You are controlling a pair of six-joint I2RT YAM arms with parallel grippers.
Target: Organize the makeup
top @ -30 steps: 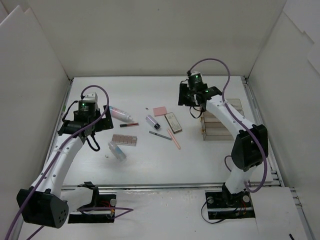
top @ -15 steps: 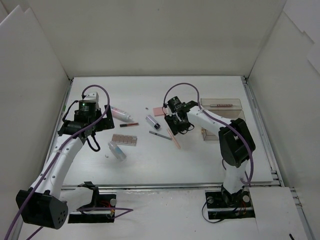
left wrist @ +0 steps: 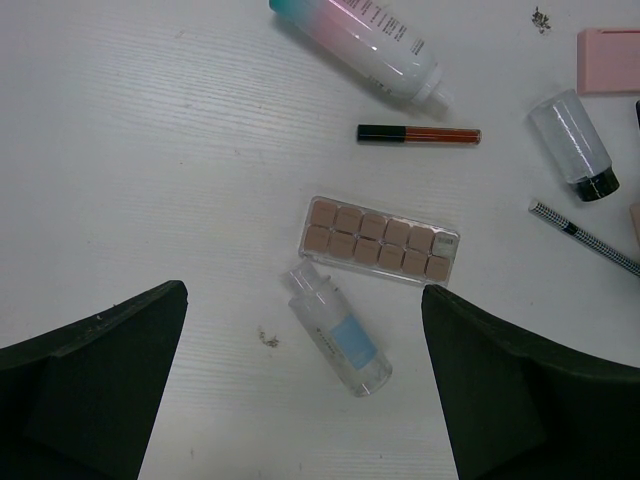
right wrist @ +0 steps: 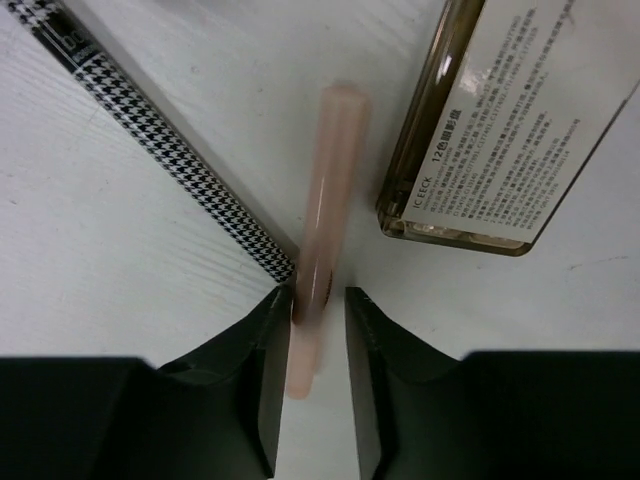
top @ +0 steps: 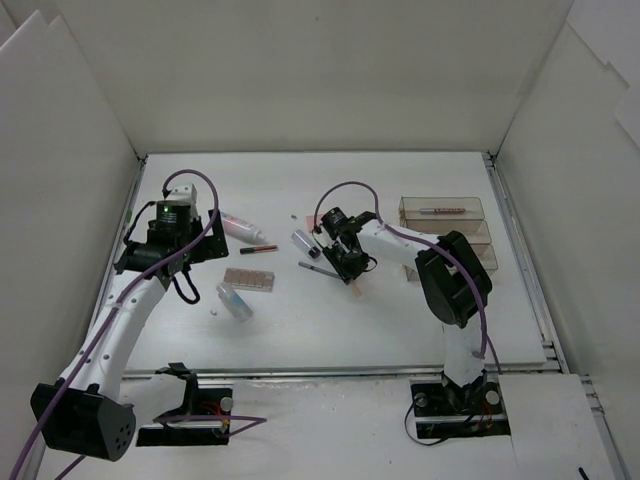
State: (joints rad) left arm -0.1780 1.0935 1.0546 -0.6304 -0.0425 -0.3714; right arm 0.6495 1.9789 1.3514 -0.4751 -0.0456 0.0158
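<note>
My right gripper (top: 347,262) is low over the table with its jaws on either side of a thin pink pencil (right wrist: 335,180). The jaws are nearly closed, with a small gap on one side (right wrist: 316,297). A houndstooth pencil (right wrist: 150,130) and a gold-edged compact (right wrist: 500,120) lie right beside it. My left gripper (left wrist: 303,300) is open and empty, above a clear bottle with a blue label (left wrist: 338,328). Near it lie a brown palette (left wrist: 380,240), a red pencil (left wrist: 420,133), a pink bottle with a teal cap (left wrist: 365,40), a small clear bottle (left wrist: 573,143) and a pink square (left wrist: 608,60).
The clear acrylic tiered box (top: 468,232) stands at the right of the table with one pencil (top: 440,211) in its top tier. White walls enclose the table on three sides. The right arm's elbow (top: 450,275) sits at the front right of the box.
My right gripper has moved from the acrylic box leftwards and down to the pink pencil, and its jaws now straddle it. A pencil now lies in the box's top tier. The left arm has hardly moved.
</note>
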